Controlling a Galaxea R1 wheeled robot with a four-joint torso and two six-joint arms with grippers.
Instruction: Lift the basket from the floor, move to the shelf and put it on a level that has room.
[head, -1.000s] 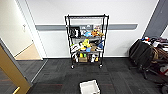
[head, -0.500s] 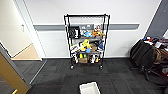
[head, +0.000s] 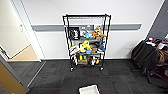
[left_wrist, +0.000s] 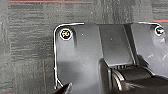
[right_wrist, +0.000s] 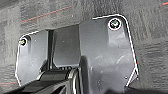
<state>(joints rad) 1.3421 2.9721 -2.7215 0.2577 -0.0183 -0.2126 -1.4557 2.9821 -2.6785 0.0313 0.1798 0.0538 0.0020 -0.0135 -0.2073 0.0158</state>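
Note:
In the head view the shelf (head: 86, 42), a tall black wire rack on casters, stands against the white wall straight ahead. Its highest level (head: 86, 16) is a bare wire grid. The tiers below it are crowded with toys and boxes. The basket (head: 89, 89) lies on the dark carpet at the picture's lower edge, in front of the shelf, and I see mainly its white lining. Both wrist views look down past the robot's dark plate onto the carpet.
An open doorway (head: 18, 50) and a wooden door leaf (head: 7, 80) are to the left. A chair piled with dark bags and clothes (head: 150, 57) stands to the right. Dark carpet (head: 50, 75) lies between the basket and the shelf.
The whole head picture has shifted: the shelf looks slightly larger and the basket sits a little lower, so the camera has moved closer.

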